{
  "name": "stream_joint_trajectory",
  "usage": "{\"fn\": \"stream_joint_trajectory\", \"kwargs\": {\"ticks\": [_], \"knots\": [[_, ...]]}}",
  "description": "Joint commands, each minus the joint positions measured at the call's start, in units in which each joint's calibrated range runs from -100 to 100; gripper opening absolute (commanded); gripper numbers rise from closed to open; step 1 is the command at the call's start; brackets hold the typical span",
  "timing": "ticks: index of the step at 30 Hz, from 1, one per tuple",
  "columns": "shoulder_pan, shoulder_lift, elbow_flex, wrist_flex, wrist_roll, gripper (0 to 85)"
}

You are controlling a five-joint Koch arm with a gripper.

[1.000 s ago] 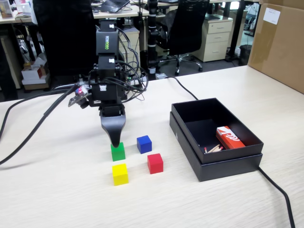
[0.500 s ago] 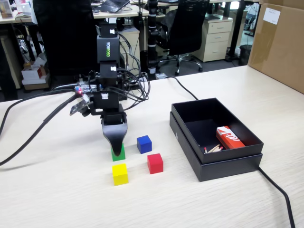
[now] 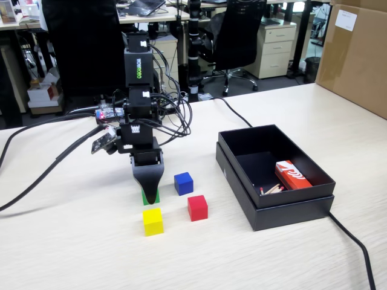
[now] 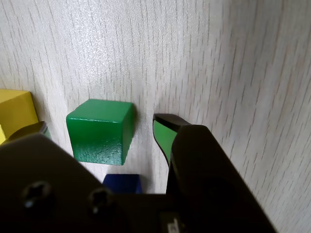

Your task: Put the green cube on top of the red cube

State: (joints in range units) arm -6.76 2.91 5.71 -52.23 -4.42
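End effector (image 4: 99,127) astride green cube (image 4: 101,130), open

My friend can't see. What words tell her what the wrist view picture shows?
A green cube sits on a pale wooden table, between the open gripper tips. A yellow cube peeks in at the left edge, a blue cube below.

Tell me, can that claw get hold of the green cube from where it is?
Probably yes. In the wrist view the green cube sits between the open gripper tips, one tip on each side, nothing blocking. The yellow cube and blue cube sit close but apart.
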Motion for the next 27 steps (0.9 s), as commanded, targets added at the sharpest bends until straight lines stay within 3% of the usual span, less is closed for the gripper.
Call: {"fn": "stream_joint_trajectory", "kwargs": {"ticks": [1, 7, 16, 19, 24, 27], "knots": [[0.05, -0.10, 4.27, -0.34, 0.05, 42.3], [-0.05, 0.59, 4.54, -0.34, 0.05, 35.6], [0.00, 1.51, 3.63, -0.43, 0.05, 34.7], [-0.05, 1.51, 3.81, -0.34, 0.10, 25.9], [-0.05, 1.62, 3.54, -0.34, 0.10, 25.5], [-0.20, 1.62, 4.18, -0.26, 0.24, 8.8]]}}
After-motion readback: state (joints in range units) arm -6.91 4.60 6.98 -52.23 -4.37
